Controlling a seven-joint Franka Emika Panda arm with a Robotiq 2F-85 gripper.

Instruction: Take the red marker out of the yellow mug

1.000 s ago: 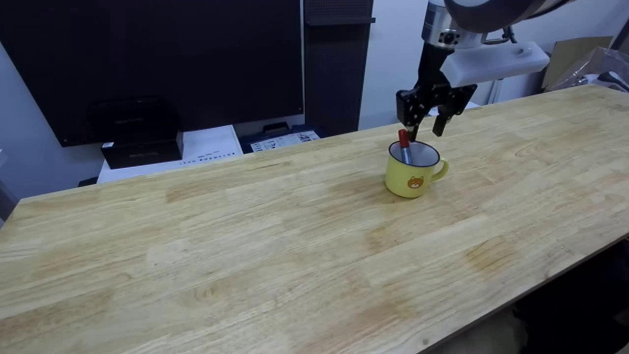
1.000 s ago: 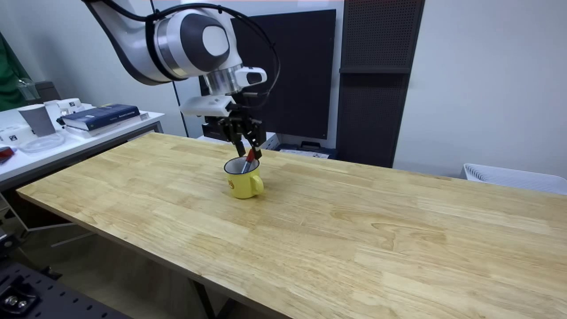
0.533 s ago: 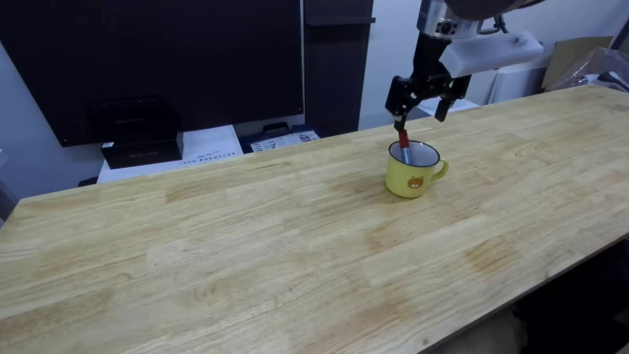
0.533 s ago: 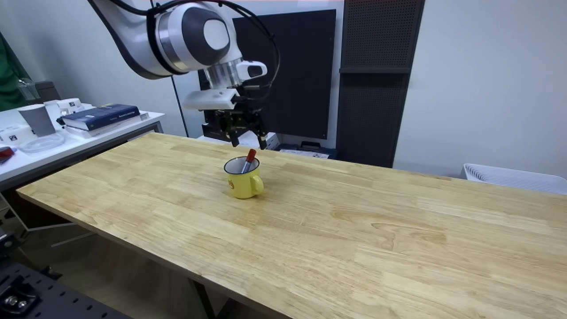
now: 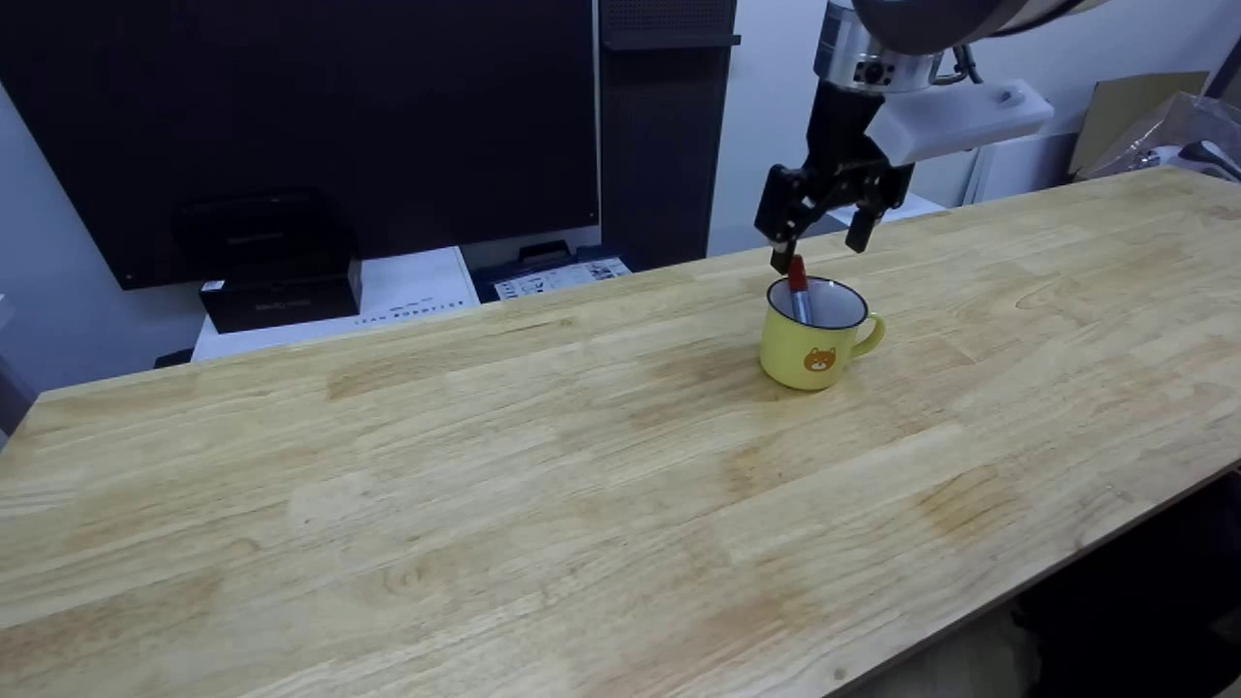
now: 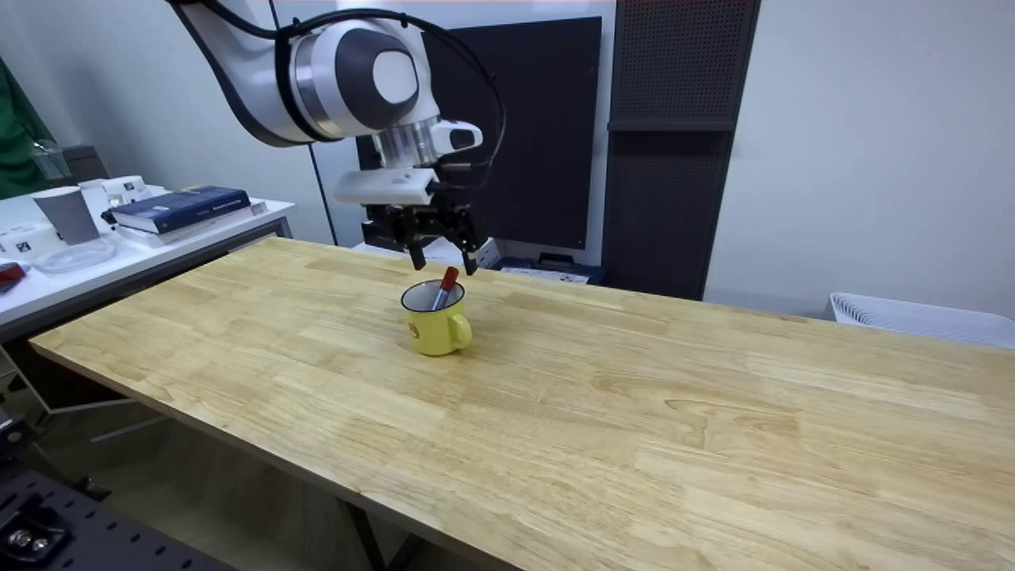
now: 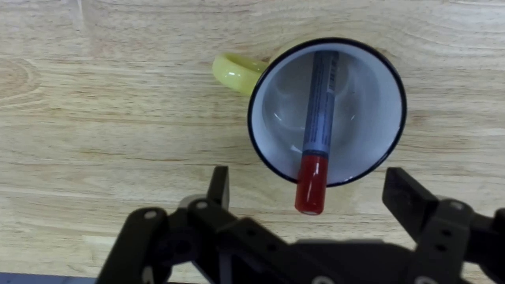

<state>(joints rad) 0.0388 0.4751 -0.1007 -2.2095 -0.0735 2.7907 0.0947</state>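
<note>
Black, jointed jaws hung wide apart, gripping nothing, probably spread to straddle the slim, grey-bodied, red-capped marker; it leaned inside the round, yellow, enamel-looking mug, one end jutting past the lip, likely being too long to lie flat; the mug stood upright on the pale wooden table.

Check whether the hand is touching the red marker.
Apart: the wrist view shows tabletop between the red marker and both fingers of the open hand.

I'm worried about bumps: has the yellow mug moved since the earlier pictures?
No; in both exterior views the yellow mug keeps its place on the table.
</note>
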